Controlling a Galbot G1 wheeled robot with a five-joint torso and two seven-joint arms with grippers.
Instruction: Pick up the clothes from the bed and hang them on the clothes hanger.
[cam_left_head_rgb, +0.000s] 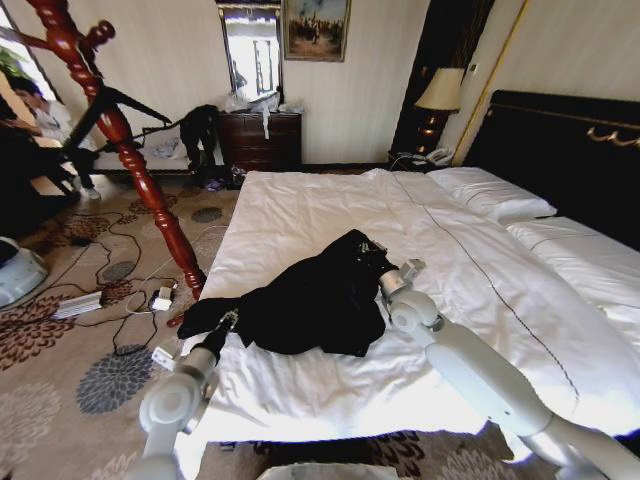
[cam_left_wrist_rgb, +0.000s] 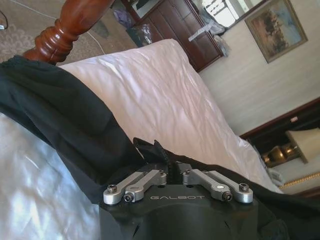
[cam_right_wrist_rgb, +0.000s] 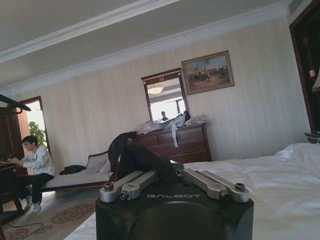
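**Ana:** Cloth first, then. Starting from the left of the garment: the left gripper sits further in from the sleeve end of the large black long-sleeved coat of soft cloth, which lies crumpled on the near part of the wide bed with its white duvet. In the left wrist view the linkage arms are drawn in toward the middle and black cloth bunches up right there, so I'd say the fingers are pinching the coat.

**Ben:** And on the coat's other side?

**Ana:** The right gripper is at the coat's upper right edge. In the right wrist view a peak of black cloth stands up between the closed-in linkage, so it too looks pressed shut on the fabric.

**Ben:** How will it handle?

**Ana:** My guess: limp and fairly heavy for cloth. It'll sag between the two holds and drag on the duvet, and any smooth lining may slip through a thin pinch. A thick fold near the collar or shoulders would hold better than a sleeve tip.

**Ben:** The stand?

**Ana:** The tall glossy red-brown wooden coat stand with its spiralled post rises left of the coat, just off the bed's corner, near enough, I judge, but the pegs are high.
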